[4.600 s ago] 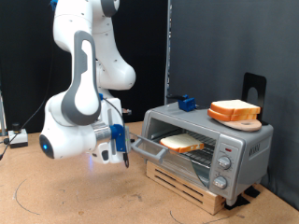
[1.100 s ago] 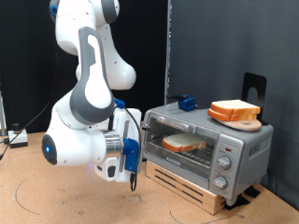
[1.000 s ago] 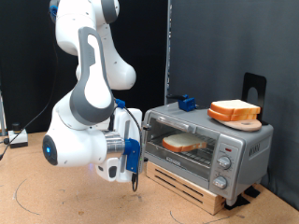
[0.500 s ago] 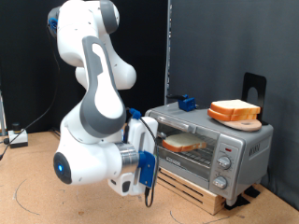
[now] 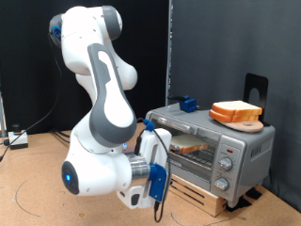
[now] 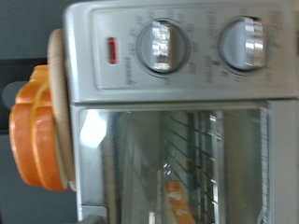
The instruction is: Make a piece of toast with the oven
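The silver-grey oven [image 5: 241,143] stands on a wooden pallet at the exterior view's right, its glass door shut. The piece of toast [image 5: 191,146] lies on the wire rack inside, seen through the glass. My gripper [image 5: 158,191] hangs low in front of the oven's lower left corner, fingers pointing nearly sideways, with nothing between them. The wrist view shows the oven [image 6: 187,19] turned on its side, with two round knobs [image 6: 159,45], the glass door [image 6: 140,159] and an orange strip of the toast's crust [image 6: 177,201]. No fingers show there.
Like slices [image 5: 235,112] stacked on a round wooden board sit on the oven's top, and show in the wrist view [image 6: 33,131]. A small blue object [image 5: 188,103] is on the oven's back left. A black stand [image 5: 256,88] rises behind. The wooden pallet [image 5: 202,196] is under the oven.
The oven door, open with the rack out 4.6 s ago, is now shut. The arm has swung down and to the exterior view's right, bringing the gripper low before the oven.
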Tool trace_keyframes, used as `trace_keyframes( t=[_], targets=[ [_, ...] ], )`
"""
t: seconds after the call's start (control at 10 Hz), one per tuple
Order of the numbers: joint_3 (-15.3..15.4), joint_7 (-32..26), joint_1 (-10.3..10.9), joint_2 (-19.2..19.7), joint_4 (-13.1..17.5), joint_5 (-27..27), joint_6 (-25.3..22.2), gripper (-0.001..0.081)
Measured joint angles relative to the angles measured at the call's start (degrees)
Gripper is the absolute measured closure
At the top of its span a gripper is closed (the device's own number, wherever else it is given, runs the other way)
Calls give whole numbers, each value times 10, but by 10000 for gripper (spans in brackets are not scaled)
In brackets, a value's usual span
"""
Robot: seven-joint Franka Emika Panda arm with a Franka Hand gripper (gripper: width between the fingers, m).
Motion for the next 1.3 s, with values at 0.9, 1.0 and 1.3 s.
trace_keyframes(
  t=[0.9,1.0,1.3],
  targets=[
    [10,83,82,177,229,-66,-63,-3],
    [10,81,83,181,232,-66,-59,-3],
    [10,26,81,175,213,-76,-46,-3]
  ],
)
